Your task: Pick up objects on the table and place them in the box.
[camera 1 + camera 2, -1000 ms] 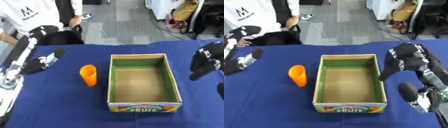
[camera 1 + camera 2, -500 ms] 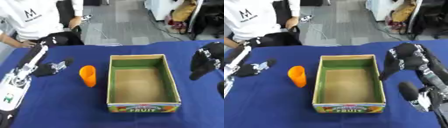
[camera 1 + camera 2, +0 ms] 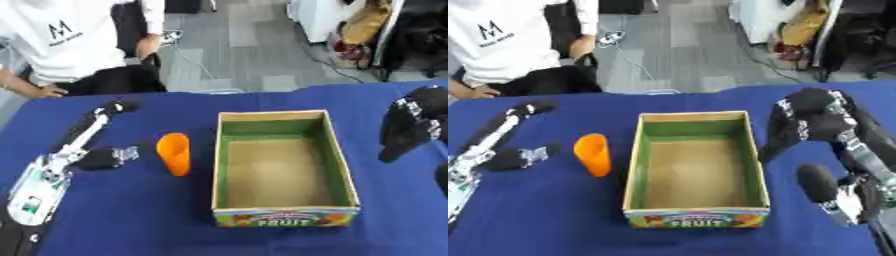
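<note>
**Hands apart from the orange cup, box standing open**

Left hand [image 3: 98, 158] is held above the blue table [image 3: 131, 220] at the view's left side, its dark fingers stretched out toward the orange cup [image 3: 174, 153] and relaxed rather than curled. It holds nothing, and a strip of bare cloth separates its fingertips from the cup. The cup stands upright, just beside the left wall of the cardboard box [image 3: 347, 170], outside it. The box is open-topped, green along its inner walls, brown on its floor, with a printed "FRUIT" panel on the near side; nothing lies inside.

Right hand [image 3: 802, 122] hangs beside the box's right wall, fingers drooping downward and gently bent, gripping nothing. It does not touch the table.

The right eye view shows that hand whole, along with the silver and black forearm behind it and a rounded black part near the lower right corner. The left eye view cuts the right hand at the frame edge, but shows more of the left arm, its white and silver links running down to the lower left corner.
</note>
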Motion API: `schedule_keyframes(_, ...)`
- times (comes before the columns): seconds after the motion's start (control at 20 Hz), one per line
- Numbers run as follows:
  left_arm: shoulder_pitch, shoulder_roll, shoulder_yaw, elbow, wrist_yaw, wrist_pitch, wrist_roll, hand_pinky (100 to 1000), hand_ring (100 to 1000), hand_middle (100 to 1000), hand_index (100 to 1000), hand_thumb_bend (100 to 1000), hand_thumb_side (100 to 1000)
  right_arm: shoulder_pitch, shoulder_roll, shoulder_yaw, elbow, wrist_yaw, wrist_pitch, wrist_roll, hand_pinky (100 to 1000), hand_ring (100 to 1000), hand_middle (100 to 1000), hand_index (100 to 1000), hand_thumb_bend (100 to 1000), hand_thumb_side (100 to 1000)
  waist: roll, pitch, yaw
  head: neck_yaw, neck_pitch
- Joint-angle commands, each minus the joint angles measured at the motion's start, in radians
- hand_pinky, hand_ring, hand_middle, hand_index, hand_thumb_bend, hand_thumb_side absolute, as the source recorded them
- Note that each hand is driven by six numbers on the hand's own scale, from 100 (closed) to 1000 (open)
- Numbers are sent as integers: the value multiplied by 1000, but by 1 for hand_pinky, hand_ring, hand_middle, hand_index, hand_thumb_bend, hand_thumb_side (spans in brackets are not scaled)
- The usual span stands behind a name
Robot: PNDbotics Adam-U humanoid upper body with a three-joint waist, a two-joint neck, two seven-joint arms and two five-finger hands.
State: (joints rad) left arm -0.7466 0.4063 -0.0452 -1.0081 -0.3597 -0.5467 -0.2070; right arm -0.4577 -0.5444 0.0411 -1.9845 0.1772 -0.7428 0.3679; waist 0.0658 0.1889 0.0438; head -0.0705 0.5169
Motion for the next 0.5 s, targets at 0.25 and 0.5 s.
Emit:
schedule_keyframes(0.25,-43,14,9,53,42,-61,-121,1000,973,960,1000,1000,535,-25,-8,-3,-16,-11,-58,67,100,352,359,537,128,966,-5,-16,-7,-2,-19)
schedule_keyframes(0.5,-69,26,9,85,28,-66,-187,1000,981,977,1000,1000,540,-32,-4,-2,-16,-16,-58,72,100,352,361,537,127,967,-4,-15,-14,-2,-21)
